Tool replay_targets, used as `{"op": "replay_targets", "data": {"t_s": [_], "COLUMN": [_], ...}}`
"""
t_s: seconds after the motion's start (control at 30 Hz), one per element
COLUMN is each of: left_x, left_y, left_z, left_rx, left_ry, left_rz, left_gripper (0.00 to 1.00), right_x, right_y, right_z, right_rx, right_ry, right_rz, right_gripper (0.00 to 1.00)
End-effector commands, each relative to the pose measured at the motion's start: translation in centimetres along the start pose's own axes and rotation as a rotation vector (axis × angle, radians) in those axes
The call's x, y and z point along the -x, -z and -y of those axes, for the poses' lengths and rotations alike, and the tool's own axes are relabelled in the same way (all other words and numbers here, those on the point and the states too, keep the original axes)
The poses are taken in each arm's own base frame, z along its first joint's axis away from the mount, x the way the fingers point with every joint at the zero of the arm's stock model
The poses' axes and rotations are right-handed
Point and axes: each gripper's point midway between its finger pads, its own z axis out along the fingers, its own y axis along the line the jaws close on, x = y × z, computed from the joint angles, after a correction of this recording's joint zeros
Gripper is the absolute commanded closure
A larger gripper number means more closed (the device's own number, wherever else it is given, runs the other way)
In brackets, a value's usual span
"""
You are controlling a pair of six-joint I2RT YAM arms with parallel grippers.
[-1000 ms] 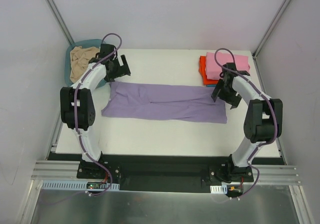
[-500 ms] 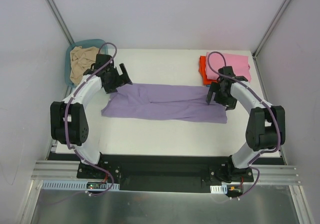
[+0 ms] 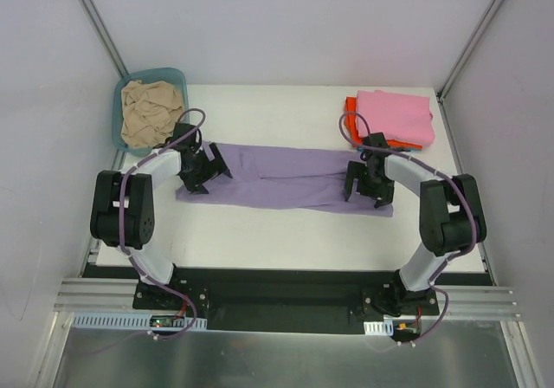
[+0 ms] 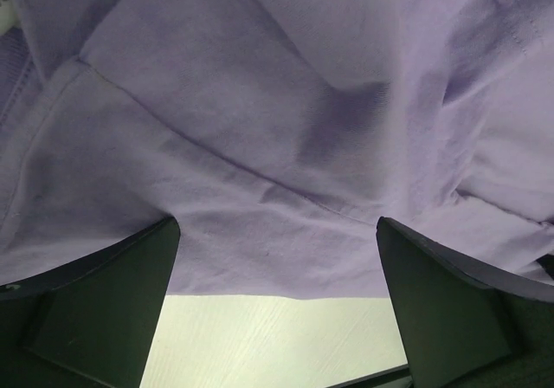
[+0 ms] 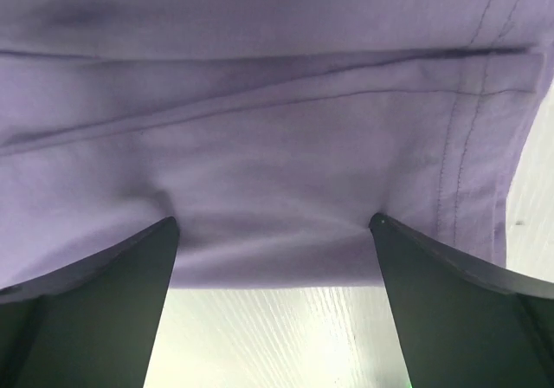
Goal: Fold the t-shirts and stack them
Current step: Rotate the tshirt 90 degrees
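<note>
The lavender-purple t-shirt lies folded into a long strip across the middle of the table. My left gripper is down at its left end, open; in the left wrist view both fingertips press on the cloth near its edge. My right gripper is down at the right end, open, its fingertips resting on the hemmed cloth. Neither grips anything. A folded pink t-shirt lies on an orange-red one at the back right. A beige t-shirt sits crumpled in the basin.
The teal plastic basin stands at the back left corner of the white table. Grey walls with metal posts close in the sides and back. The arm bases are bolted to the rail at the near edge.
Both grippers came down and toward me from the shirt's far edge onto its two ends. The right gripper's jaws opened wider. The shirt itself has hardly shifted.
</note>
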Motion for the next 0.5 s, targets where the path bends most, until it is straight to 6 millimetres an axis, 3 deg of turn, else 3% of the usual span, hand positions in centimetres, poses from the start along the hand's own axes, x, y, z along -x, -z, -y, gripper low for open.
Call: {"op": "replay_targets", "data": {"t_s": [0.0, 0.03, 0.1, 0.27, 0.3, 0.33, 0.37, 0.47], "left_x": [-0.9, -0.9, -0.9, 1.4, 1.9, 2.0, 3.2, 5.2], "left_y": [-0.6, -0.4, -0.3, -0.1, -0.2, -1.0, -1.0, -1.9], "left_z": [-1.8, -2.0, -3.3, -2.9, -2.7, -2.7, -1.6, -0.3], "left_rx": [0.039, 0.046, 0.091, 0.106, 0.106, 0.108, 0.084, 0.059], "left_ry": [0.046, 0.047, 0.047, 0.036, 0.038, 0.04, 0.035, 0.036], "left_rz": [-0.005, 0.008, 0.032, 0.09, 0.096, 0.075, 0.089, 0.099], "left_gripper": [0.01, 0.01, 0.01, 0.01, 0.01, 0.01, 0.01, 0.01], "right_x": [-4.8, -6.8, -8.5, -16.2, -16.6, -18.2, -19.0, -20.2], "right_y": [0.4, 0.4, 1.3, 2.6, 3.5, 4.4, 5.5, 8.4], "right_z": [0.8, 1.0, 0.6, -0.4, -1.3, -2.7, -3.6, -5.0], "right_rx": [0.019, 0.03, 0.076, 0.103, 0.134, 0.165, 0.196, 0.236], "right_ry": [-0.04, -0.05, -0.063, 0.022, 0.037, 0.134, 0.187, 0.377], "right_rz": [-0.109, -0.156, -0.185, -0.328, -0.303, -0.31, -0.317, -0.257], "right_gripper": [0.0, 0.0, 0.0, 0.0, 0.03, 0.03, 0.03, 0.03]}}
